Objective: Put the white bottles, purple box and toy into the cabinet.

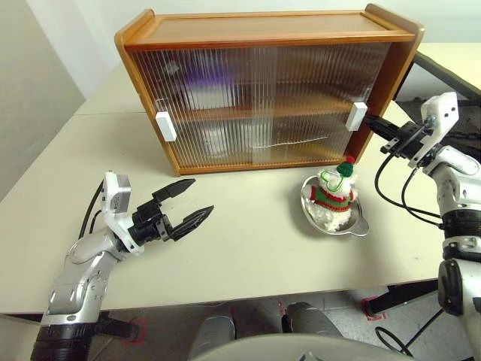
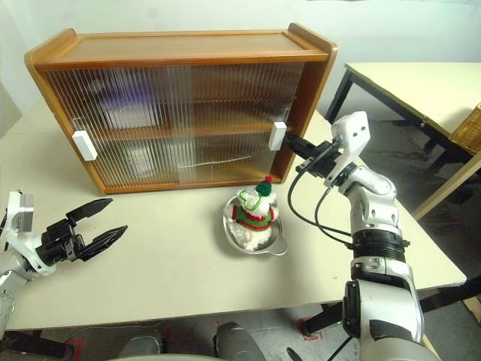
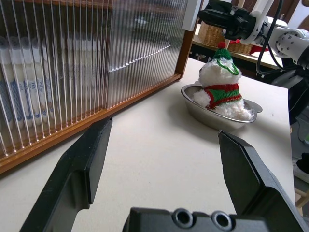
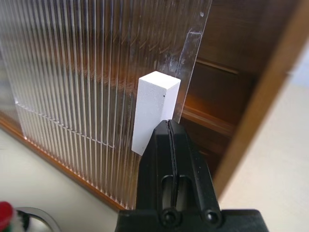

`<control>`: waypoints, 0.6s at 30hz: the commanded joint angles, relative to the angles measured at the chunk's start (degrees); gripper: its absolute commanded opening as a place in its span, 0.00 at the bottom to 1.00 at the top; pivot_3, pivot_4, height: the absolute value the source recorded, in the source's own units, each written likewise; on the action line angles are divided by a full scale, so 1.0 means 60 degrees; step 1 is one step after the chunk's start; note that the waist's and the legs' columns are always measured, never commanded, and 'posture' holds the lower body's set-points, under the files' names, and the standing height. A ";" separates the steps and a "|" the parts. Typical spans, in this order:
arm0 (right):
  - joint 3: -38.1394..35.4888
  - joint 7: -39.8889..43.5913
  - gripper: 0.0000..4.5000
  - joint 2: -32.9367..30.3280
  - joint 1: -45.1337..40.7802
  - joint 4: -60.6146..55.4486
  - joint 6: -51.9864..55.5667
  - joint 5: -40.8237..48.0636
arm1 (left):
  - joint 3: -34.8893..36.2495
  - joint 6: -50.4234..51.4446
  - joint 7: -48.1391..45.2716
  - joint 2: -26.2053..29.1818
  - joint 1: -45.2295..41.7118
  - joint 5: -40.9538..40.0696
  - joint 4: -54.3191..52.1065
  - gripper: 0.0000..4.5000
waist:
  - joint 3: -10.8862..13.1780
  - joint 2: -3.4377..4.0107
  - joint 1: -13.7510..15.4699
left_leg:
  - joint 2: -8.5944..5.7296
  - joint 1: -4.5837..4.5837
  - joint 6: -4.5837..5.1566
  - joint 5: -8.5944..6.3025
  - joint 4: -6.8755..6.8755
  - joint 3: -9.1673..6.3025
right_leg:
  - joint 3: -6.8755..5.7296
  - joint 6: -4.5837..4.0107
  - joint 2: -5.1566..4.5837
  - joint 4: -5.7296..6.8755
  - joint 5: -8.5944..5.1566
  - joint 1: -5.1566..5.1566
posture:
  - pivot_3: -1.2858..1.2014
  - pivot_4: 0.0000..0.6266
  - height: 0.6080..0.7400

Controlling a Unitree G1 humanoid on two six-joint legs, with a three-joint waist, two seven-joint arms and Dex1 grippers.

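Observation:
The cabinet [image 1: 263,30] stands at the back of the table, both ribbed doors across its front. My right gripper [image 1: 371,122] is shut, its tip against the right door's white handle [image 4: 152,106], where a narrow gap shows between door edge and frame. The toy [image 1: 334,188] sits upright in a round metal dish [image 1: 361,226] in front of the cabinet's right half. Through the doors a purple blur, the purple box [image 1: 203,79], shows on the upper shelf, and white-and-blue shapes, the white bottles [image 3: 19,87], on the lower. My left gripper [image 1: 203,195] hovers open and empty over the table's left front.
The left door's white handle [image 1: 165,125] sits near the cabinet's left end. A second table [image 2: 421,83] with a wicker basket [image 2: 470,128] stands off to the right across a gap. Bare tabletop [image 1: 248,256] lies between my left gripper and the dish.

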 commanded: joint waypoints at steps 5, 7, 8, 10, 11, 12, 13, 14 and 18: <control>0.0541 0.0083 0.01 0.0690 -0.0443 -0.0496 0.0466 0.0027 | 0.0013 0.0003 -0.0032 0.0123 0.0131 0.0169 0.0041 1.00 | -0.0001 0.0001 -0.0019 | 0.0001 0.0000 0.0000 0.0000 -0.0001 -0.0004 | 0.0000 -0.0001 0.0001 0.0000 0.0000 -0.0002 | 0.50 0.00 1.00; 0.0680 0.0073 0.01 0.0874 -0.0452 -0.0730 0.0652 0.0039 | 0.0016 0.0017 -0.0027 0.0132 0.0184 0.0155 -0.0008 1.00 | -0.0001 0.0002 -0.0017 | 0.0001 0.0000 0.0000 0.0000 -0.0002 -0.0006 | -0.0003 -0.0002 0.0001 0.0000 -0.0001 -0.0003 | 0.50 0.00 1.00; 0.0740 0.0075 0.01 0.0948 -0.0454 -0.0834 0.0737 0.0039 | 0.0015 0.0021 -0.0026 0.0139 0.0210 0.0152 -0.0030 1.00 | -0.0001 0.0002 -0.0013 | 0.0001 -0.0002 0.0000 0.0000 -0.0002 -0.0006 | -0.0003 -0.0003 0.0001 0.0000 -0.0001 -0.0003 | 0.50 0.00 1.00; 0.0848 0.0049 0.01 0.1124 -0.0464 -0.1021 0.0904 0.0047 | -0.0011 -0.0016 -0.0037 0.0141 0.0286 0.0184 -0.0067 1.00 | -0.0001 0.0002 -0.0002 | 0.0001 -0.0002 0.0000 0.0000 -0.0002 -0.0009 | -0.0006 -0.0005 0.0001 -0.0001 -0.0003 -0.0003 | 0.50 0.00 1.00; 0.0911 0.0032 0.01 0.1216 -0.0477 -0.1101 0.0973 0.0057 | -0.0033 -0.0047 -0.0052 0.0143 0.0311 0.0210 -0.0078 1.00 | -0.0001 0.0002 0.0000 | 0.0001 -0.0002 0.0000 0.0000 -0.0002 -0.0010 | -0.0007 -0.0006 0.0001 -0.0001 -0.0003 -0.0003 | 0.50 0.00 1.00; 0.0949 0.0019 0.01 0.1276 -0.0481 -0.1163 0.1028 0.0061 | -0.0048 -0.0068 -0.0061 0.0144 0.0326 0.0227 -0.0085 1.00 | -0.0001 0.0002 0.0000 | 0.0001 -0.0001 0.0000 0.0000 -0.0002 -0.0010 | -0.0007 -0.0006 0.0001 -0.0001 -0.0003 -0.0003 | 0.50 0.00 1.00; 0.1009 0.0025 0.01 0.1362 -0.0466 -0.1252 0.1081 0.0065 | -0.0062 -0.0077 -0.0061 0.0140 0.0337 0.0237 -0.0093 1.00 | -0.0001 0.0002 0.0002 | 0.0001 -0.0001 0.0000 0.0000 -0.0002 -0.0011 | -0.0008 -0.0007 0.0001 0.0000 -0.0003 -0.0003 | 0.50 0.00 1.00; 0.1083 0.0019 0.01 0.1488 -0.0438 -0.1370 0.1140 0.0071 | -0.0075 -0.0072 -0.0053 0.0129 0.0344 0.0239 -0.0107 1.00 | -0.0001 0.0003 0.0003 | 0.0001 -0.0001 0.0000 0.0000 -0.0001 -0.0015 | -0.0012 -0.0008 0.0001 0.0000 -0.0003 -0.0005 | 0.50 0.00 1.00; 0.1376 -0.0108 0.01 0.2133 -0.0460 -0.1767 0.1375 0.0121 | -0.0117 -0.0023 0.0013 0.0081 0.0320 0.0276 -0.0172 1.00 | -0.0002 0.0002 -0.0013 | 0.0006 0.0002 -0.0001 0.0000 -0.0003 -0.0018 | -0.0015 -0.0017 0.0008 0.0001 0.0001 -0.0007 | 0.51 0.00 1.00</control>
